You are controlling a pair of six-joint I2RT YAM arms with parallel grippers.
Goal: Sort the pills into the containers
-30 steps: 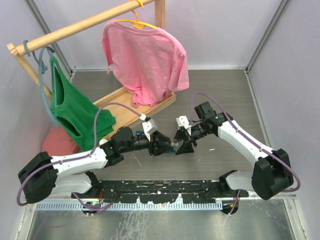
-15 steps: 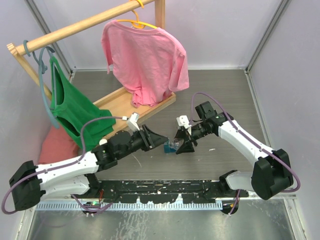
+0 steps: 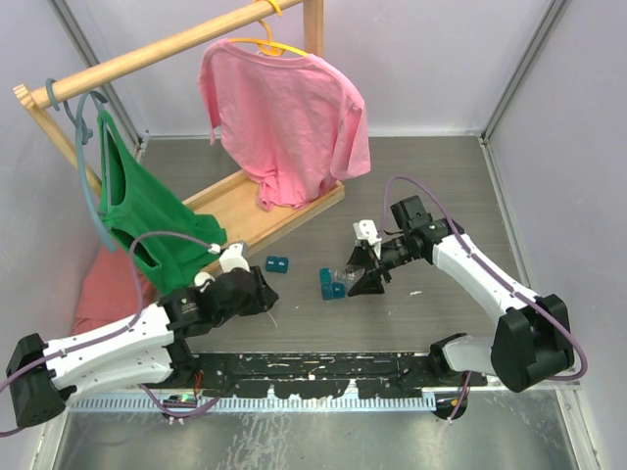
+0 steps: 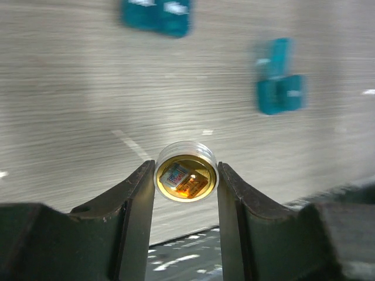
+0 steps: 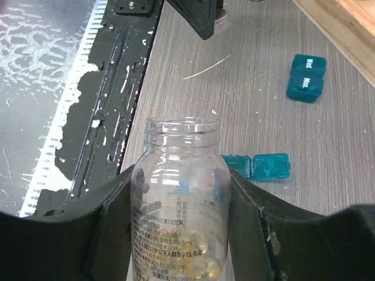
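Between left jaws: cap (image 4: 186,171), clamped | right jaws: grip open bottle (image 5: 180,193), yellow pills (image 5: 187,264) inside | open container (image 3: 331,285) at 9 o'clock, just beside right jaws | second container (image 3: 277,262) at 1 o'clock of left jaws, on bench (image 3: 441,186)

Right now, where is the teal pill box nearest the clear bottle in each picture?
Top external: that container lies mid-table, just left of the right gripper.
Left wrist: container, right of centre.
Right wrist: container, right of the bottle.
Shared landmark: the labelled container, in all three.
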